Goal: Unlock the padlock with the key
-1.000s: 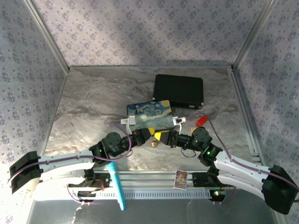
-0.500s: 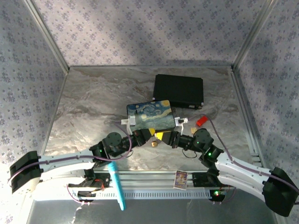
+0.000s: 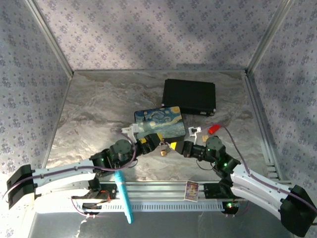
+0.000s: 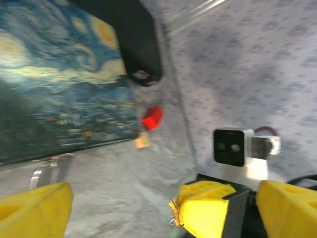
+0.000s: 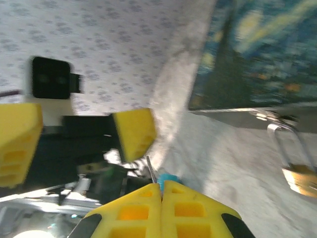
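Left claw (image 3: 151, 141): wide. The yellow pads stand well apart with nothing between them. It sits at the near edge of the painted box (image 3: 159, 122), just left of the padlock (image 5: 298, 179).
Change, left claw: in both earlier top views it was narrow and pressed in at the padlock. Now it is spread, and the left arm lies slightly lower and further left.
Meaning, left side: the padlock appears released and no longer steadied from this side.
Padlock: it hangs by its shackle (image 5: 282, 144) from the latch (image 5: 267, 117) on the near side of the box. The brass body is tilted, low over the worktop (image 3: 99, 114), between the two claws. Its position matches the earlier top views.
Shackle state: sprung or locked cannot be told.
Right claw (image 5: 161, 191): closed tight, pads touching.
Key (image 5: 150, 171): a thin metal sliver projects from between the shut pads and is judged to be the key blade. The head is hidden.
Change, right claw: it has drawn back a little to the right. It is now apart from the padlock, where earlier it stood close against it.
Task status: both claws are off the padlock. Either the turn is complete or a fresh approach is needed. Inspect the shackle before proceeding.
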Robot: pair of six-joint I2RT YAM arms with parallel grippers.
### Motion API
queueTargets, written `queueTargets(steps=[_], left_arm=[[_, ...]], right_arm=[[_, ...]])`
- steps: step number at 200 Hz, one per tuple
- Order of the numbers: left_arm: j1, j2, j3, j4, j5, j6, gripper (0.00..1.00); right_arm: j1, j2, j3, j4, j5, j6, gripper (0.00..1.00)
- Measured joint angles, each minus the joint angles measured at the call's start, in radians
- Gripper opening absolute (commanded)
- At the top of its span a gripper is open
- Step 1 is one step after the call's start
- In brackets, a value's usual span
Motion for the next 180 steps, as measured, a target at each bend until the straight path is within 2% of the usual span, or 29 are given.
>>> queueTargets(steps=[22,56,87,118,149,180], left_arm=[[0.0,0.088,0.11,-0.174,-0.034,0.008,0.84],[0.0,0.263,0.14,-0.219,-0.019,0.037,0.75],[0.0,0.39,0.116,-0.172,-0.018,0.038,0.71],[0.0,0.483,0.086,-0.077,-0.016,0.047,0.71],[0.0,0.554,0.108,-0.05,-0.014,0.067,0.71],[0.0,0.647,0.139,0.025,0.033,0.074,0.68]], right_arm=[[0.0,-0.002,0.021,-0.171,0.074,-0.038,0.0],[-0.002,0.0,0.035,-0.335,0.17,-0.071,0.0],[-0.002,0.007,0.035,-0.396,0.209,-0.079,0.0],[-0.002,0.007,0.035,-0.411,0.227,-0.082,0.0],[-0.002,0.007,0.034,-0.411,0.234,-0.082,0.0],[-0.002,0.007,0.028,-0.41,0.234,-0.082,0.0]])
